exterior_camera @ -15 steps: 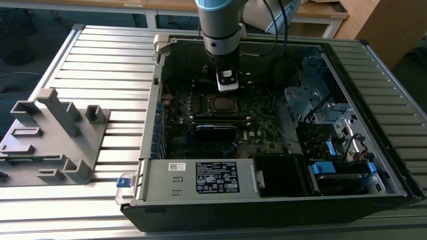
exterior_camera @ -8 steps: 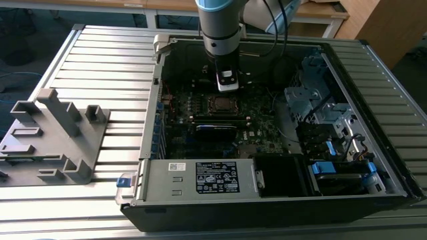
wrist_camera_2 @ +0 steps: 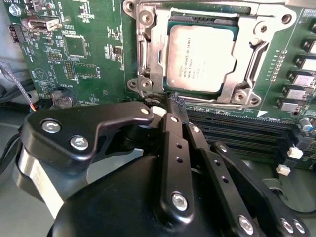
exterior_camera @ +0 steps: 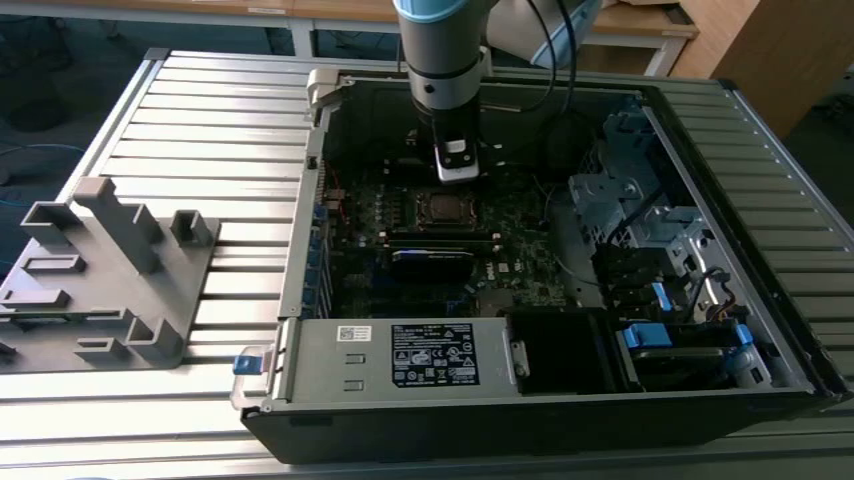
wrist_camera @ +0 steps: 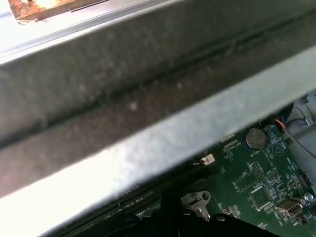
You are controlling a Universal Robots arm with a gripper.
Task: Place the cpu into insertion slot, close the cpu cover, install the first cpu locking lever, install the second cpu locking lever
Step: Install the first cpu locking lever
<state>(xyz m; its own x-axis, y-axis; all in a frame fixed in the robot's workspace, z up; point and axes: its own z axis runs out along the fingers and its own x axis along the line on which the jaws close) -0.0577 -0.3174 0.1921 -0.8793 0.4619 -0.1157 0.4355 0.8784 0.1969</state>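
Closest in the second wrist view, gripper (wrist_camera_2: 177,106): matte black linkage arms, flat bars with bright round screws, glossy rounded body behind. Fingers (wrist_camera_2: 173,126) drawn together to a narrow point, nothing visible between them; tip sits just at the socket's near edge, by a small dark stub; contact cannot be judged.

Beyond the tip, cpu (wrist_camera_2: 200,58): thin square chip, dull silver-grey brushed face with faint print, lying flat in the slot (wrist_camera_2: 232,22), sides parallel to the socket's. Square, so no long axis. Cover (wrist_camera_2: 153,54): thin bright stamped-steel frame with big square window, lying down around the chip, hinged edge not made out. Green board (wrist_camera_2: 89,54) around it, speckled with small parts; long black card slots (wrist_camera_2: 237,131) run along beside the socket.

First wrist view: broad grey metal bar (wrist_camera: 148,98), rough and out of focus, crosses near; past it green board with a round silver coin cell (wrist_camera: 256,139).

Exterior view: arm (exterior_camera: 443,60), grey tube with pale blue ring, comes straight down into the open black case (exterior_camera: 534,420); gripper just above the socket. Ribbed aluminium table (exterior_camera: 200,130); grey plastic fixture (exterior_camera: 107,270) at the exterior view's left
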